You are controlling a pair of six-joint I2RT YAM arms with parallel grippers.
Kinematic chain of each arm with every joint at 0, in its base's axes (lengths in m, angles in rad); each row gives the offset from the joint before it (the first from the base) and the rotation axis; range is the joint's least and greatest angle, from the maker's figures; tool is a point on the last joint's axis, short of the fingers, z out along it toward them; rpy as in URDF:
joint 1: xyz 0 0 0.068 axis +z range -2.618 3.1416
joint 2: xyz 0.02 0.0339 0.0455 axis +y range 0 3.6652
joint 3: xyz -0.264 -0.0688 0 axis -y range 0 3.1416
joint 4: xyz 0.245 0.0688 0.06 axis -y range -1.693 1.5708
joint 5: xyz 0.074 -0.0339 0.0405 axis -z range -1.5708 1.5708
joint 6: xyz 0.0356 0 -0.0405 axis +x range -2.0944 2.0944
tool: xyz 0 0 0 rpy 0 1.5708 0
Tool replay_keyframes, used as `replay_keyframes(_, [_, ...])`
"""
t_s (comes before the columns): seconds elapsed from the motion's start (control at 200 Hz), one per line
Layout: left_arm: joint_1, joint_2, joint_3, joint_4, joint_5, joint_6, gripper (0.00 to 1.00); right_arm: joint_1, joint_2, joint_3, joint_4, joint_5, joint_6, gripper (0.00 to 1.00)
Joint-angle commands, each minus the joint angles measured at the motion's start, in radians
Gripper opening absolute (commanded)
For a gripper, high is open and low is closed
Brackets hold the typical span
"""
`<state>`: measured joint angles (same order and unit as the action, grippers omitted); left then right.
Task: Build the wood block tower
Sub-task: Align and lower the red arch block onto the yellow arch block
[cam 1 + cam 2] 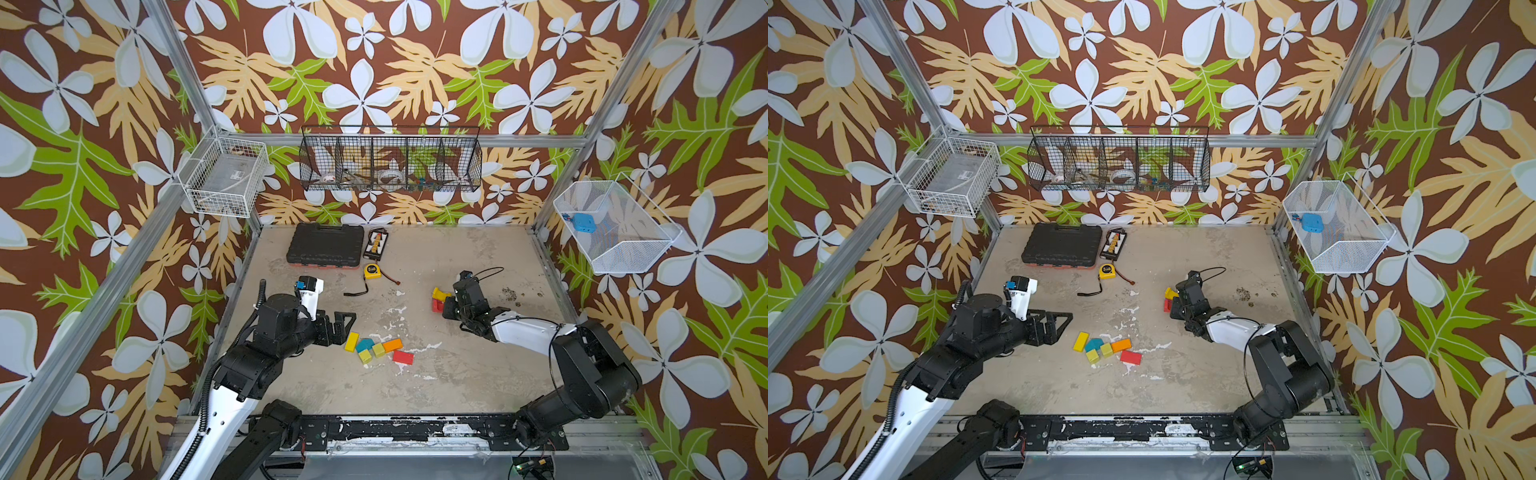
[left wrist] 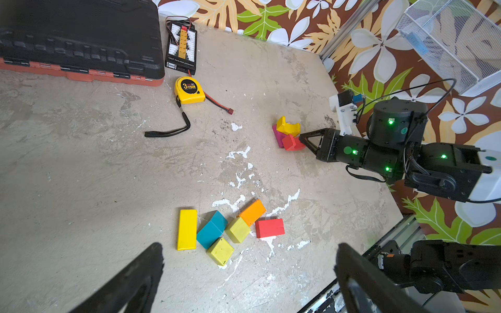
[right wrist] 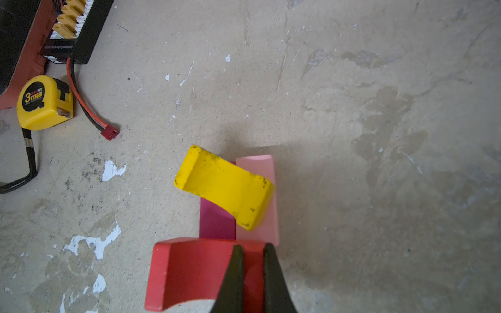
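Note:
The tower is a low stack at the right: a magenta block (image 3: pixel 217 225) and a pink block (image 3: pixel 267 173) lie side by side, and a yellow arch (image 3: pixel 225 187) rests askew across them. My right gripper (image 3: pixel 252 248) is shut on one leg of a red arch (image 3: pixel 189 271) at the end of that base, also seen in a top view (image 1: pixel 436 306). Loose wood blocks lie mid-table: a yellow brick (image 2: pixel 187 229), a teal block (image 2: pixel 211 230), two lime cubes (image 2: pixel 238 229), an orange brick (image 2: pixel 252 212) and a red brick (image 2: pixel 270 228). My left gripper (image 2: pixel 249 252) hangs open just left of them, holding nothing.
A black tool case (image 1: pixel 324 245), a charger board (image 1: pixel 376 245) and a yellow tape measure (image 1: pixel 373 271) with its strap and a red-black cable lie at the back. Wire baskets hang on the back and side walls. The frame rail runs along the table's front edge.

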<state>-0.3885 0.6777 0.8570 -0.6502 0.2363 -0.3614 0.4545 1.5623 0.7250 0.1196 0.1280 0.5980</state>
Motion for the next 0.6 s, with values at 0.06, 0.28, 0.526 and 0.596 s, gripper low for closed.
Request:
replay_keyframes(0.06, [-0.001, -0.001, 0.002, 0.012, -0.006, 0.002, 1.00, 0.000, 0.005, 0.017, 0.012, 0.025, 0.015, 0.00])
replay_keyframes(0.28, [-0.001, -0.001, 0.002, 0.013, -0.004, 0.002, 1.00, 0.000, 0.022, 0.040, -0.001, 0.047, 0.008, 0.00])
replay_keyframes(0.526, [-0.001, 0.000, 0.001, 0.012, -0.005, 0.002, 1.00, 0.000, 0.052, 0.061, -0.006, 0.073, -0.002, 0.00])
replay_keyframes(0.596, [-0.001, -0.001, 0.002, 0.013, -0.005, 0.002, 1.00, 0.000, 0.062, 0.069, -0.006, 0.077, -0.005, 0.00])
